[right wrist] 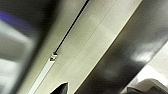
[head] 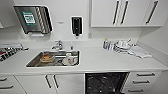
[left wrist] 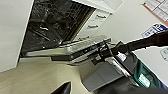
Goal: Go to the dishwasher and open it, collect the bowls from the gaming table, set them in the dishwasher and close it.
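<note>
The dishwasher (head: 105, 83) stands open under the white counter, right of the sink, showing its dark interior (left wrist: 50, 27). In the left wrist view its door (left wrist: 75, 48) hangs lowered, roughly level. My right arm (left wrist: 147, 41) reaches in to the door's top edge, where the right gripper (left wrist: 100, 53) sits against it. Up close in the right wrist view is a brushed metal surface (right wrist: 82, 50) crossed by a dark seam. A dark tip of my left gripper (left wrist: 62, 89) hangs over the pale floor in front of the door. The bowls and the gaming table are out of view.
A steel sink (head: 32, 63) holds an orange-brown item (head: 47, 58) and white dishes (head: 70, 60). White dishes and cloths (head: 130, 48) lie on the counter to the right. Drawers (head: 145, 81) flank the dishwasher, and wall cabinets (head: 125, 12) hang above. A grey and green bin (left wrist: 120, 75) stands near the door.
</note>
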`<state>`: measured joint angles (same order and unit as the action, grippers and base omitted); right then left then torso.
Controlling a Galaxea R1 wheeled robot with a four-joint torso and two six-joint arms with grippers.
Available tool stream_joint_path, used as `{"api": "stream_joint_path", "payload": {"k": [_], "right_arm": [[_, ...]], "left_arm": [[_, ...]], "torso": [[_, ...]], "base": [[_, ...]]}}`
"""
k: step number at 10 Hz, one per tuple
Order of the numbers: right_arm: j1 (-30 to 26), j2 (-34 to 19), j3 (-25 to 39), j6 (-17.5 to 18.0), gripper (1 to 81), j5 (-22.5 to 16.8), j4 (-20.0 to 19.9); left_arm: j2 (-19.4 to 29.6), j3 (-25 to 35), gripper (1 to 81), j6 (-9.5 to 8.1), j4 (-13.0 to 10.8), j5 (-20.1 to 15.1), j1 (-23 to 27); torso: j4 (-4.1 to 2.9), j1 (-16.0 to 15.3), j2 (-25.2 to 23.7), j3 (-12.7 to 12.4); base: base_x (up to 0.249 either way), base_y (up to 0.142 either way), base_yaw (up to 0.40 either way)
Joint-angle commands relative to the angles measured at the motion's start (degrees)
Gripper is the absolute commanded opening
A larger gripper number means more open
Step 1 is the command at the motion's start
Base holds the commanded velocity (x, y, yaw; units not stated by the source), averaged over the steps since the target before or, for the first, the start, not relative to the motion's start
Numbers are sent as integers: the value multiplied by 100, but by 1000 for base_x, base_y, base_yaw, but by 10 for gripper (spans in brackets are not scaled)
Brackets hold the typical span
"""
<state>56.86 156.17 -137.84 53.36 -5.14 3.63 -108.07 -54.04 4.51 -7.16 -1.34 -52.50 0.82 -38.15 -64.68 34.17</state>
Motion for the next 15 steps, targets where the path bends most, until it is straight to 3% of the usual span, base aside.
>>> {"api": "stream_joint_path", "payload": {"k": [1,7,10,12,15], "right_arm": [[234,619,-277,-853,811,-1455,340],[507,742,-462,-924,811,-1199,419],[586,558,-480,-1020,811,-1191,489],[656,391,-445,-1512,811,-1191,498],[902,364,-541,-2873,811,-1191,498]], "left_arm": [[84,104,811,41,-75,-244,446],[83,-1,811,50,-75,-253,307],[-75,-291,811,50,-67,-252,148],[-330,-731,811,24,-14,-253,-115],[-1208,-2459,811,-29,39,-174,-984]], "torso": [[0,0,0,0],[-2,-7,4,2],[-5,4,0,5],[-5,0,2,5],[-5,-2,4,5]], "base": [[-93,0,0],[-93,0,0],[0,0,0],[0,0,0],[0,0,0]]}}
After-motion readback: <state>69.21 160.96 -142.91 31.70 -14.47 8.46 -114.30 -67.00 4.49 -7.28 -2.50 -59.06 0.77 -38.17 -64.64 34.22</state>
